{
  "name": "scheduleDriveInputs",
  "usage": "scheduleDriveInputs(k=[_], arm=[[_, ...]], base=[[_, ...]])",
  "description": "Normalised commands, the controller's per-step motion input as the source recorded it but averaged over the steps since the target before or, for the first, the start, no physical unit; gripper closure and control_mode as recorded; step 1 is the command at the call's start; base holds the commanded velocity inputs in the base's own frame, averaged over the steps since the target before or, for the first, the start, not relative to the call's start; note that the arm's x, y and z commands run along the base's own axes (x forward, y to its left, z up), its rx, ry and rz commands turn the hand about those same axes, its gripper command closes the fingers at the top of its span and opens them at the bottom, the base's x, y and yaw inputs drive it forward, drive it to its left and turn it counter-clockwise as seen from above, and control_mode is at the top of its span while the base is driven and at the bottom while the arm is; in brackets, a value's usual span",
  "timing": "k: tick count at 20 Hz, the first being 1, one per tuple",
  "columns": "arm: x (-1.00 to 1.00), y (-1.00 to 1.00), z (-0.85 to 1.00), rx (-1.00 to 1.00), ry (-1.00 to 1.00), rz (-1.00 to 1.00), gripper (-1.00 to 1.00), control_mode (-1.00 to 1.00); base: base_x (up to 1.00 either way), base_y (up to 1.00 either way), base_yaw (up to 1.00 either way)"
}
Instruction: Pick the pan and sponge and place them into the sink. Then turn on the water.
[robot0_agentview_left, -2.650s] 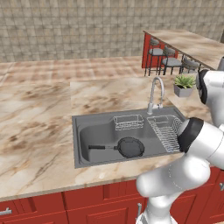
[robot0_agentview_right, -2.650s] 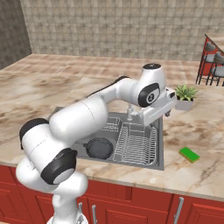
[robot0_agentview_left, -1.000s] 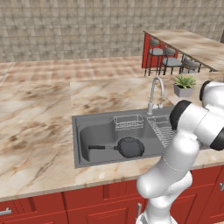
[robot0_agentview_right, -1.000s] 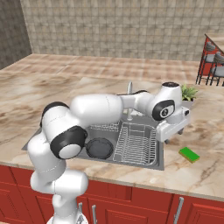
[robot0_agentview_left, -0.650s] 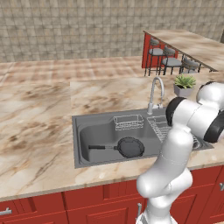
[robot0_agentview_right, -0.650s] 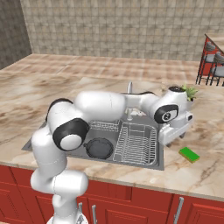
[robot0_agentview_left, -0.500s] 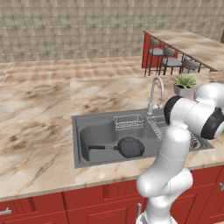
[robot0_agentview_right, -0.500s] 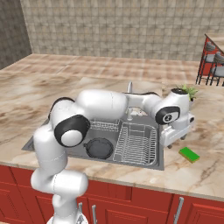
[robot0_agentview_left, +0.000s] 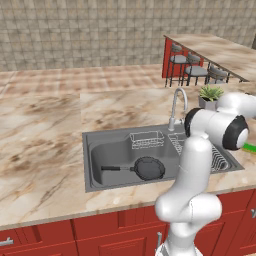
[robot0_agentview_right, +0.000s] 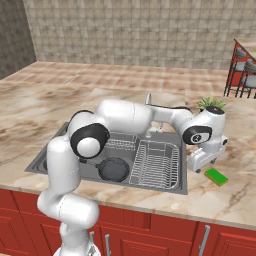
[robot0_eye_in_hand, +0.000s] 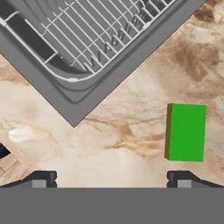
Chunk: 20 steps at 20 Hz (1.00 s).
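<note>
The black pan (robot0_agentview_left: 149, 168) (robot0_agentview_right: 113, 169) lies flat in the sink (robot0_agentview_left: 89, 160) (robot0_agentview_right: 55, 150), its handle pointing left. On the marble counter right of the sink sits the green sponge (robot0_agentview_right: 216, 176) (robot0_eye_in_hand: 187, 132) (robot0_agentview_left: 250, 148), flat, with its yellowish side showing. My gripper (robot0_eye_in_hand: 111, 179) (robot0_agentview_right: 199, 166) hovers low over the counter between the sink's corner (robot0_eye_in_hand: 74, 100) and the sponge. It is open and holds nothing; the sponge is just past my right fingertip (robot0_eye_in_hand: 181, 178), not between the fingers. No stream runs from the silver faucet (robot0_agentview_left: 176, 102) (robot0_agentview_right: 148, 100).
A ribbed draining rack (robot0_agentview_right: 157, 162) (robot0_eye_in_hand: 96, 30) fills the sink's right half, with a wire basket (robot0_agentview_left: 146, 139) at the back. A potted plant (robot0_agentview_right: 210, 105) (robot0_agentview_left: 210, 94) stands behind the sponge. Bar stools (robot0_agentview_left: 195, 72) are far right. The counter's front edge is close by.
My arm has swung right from over the draining rack, across the sink's edge, and come down beside the sponge. The pan stays in the sink; the gripper stays open.
</note>
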Motion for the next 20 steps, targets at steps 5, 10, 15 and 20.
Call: scheduleDriveInputs(k=[5,10,15,20], arm=[[0.2,0.0,-0.18,0.0,0.0,0.0,-1.0,-1.0],[0.18,0.0,-0.15,-0.01,-0.01,0.0,-1.0,-1.0],[0.13,-0.06,-0.14,-0.05,0.0,0.0,-1.0,-1.0],[0.13,-0.08,-0.23,-0.06,0.02,-0.01,-1.0,-1.0]], base=[[0.0,0.0,0.0],[0.0,0.0,0.0],[0.0,0.0,0.0],[0.0,0.0,0.0]])
